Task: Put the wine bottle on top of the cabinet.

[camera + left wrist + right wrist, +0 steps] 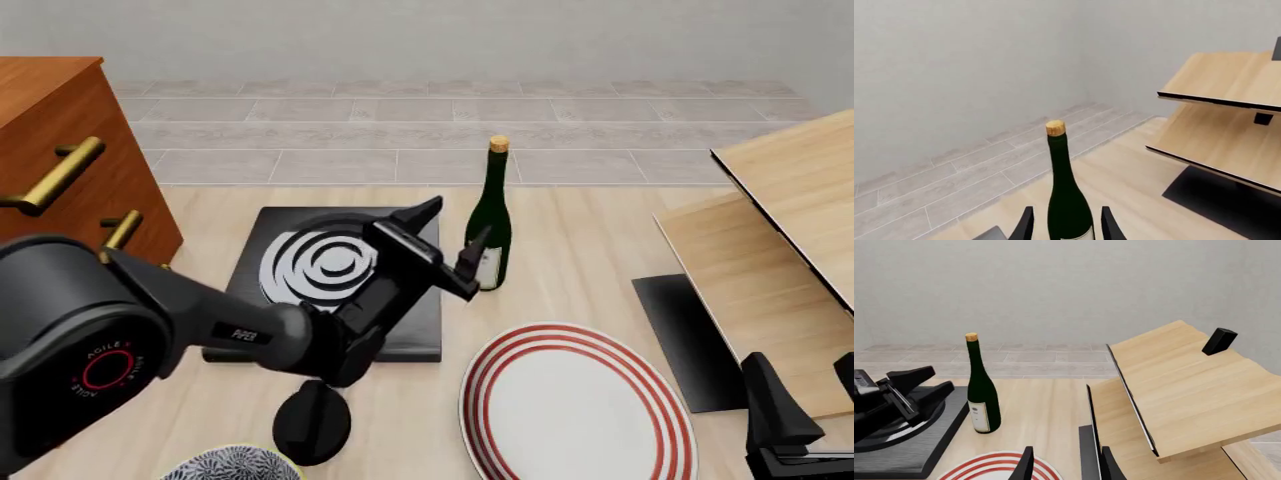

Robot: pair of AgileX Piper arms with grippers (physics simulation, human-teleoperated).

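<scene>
The wine bottle [494, 215] stands upright on the table, dark green with a tan cork and a white label low on its body [982, 390]. My left gripper [454, 228] is open and level with the bottle's lower body, its fingertips just short of it on the left. In the left wrist view the bottle [1066, 190] rises between the two open fingers [1024, 225]. The reddish-brown cabinet [54, 120] with brass handles stands at the far left. My right gripper [807, 400] is open and empty at the near right, also seen in its own view [1066, 467].
A black hob with white rings [327, 265] lies left of the bottle, under my left arm. A red-striped white plate [577, 405] sits in front of the bottle. Pale slanted wooden boards [774, 230] on a black base fill the right side. A patterned bowl [234, 465] is at the near left.
</scene>
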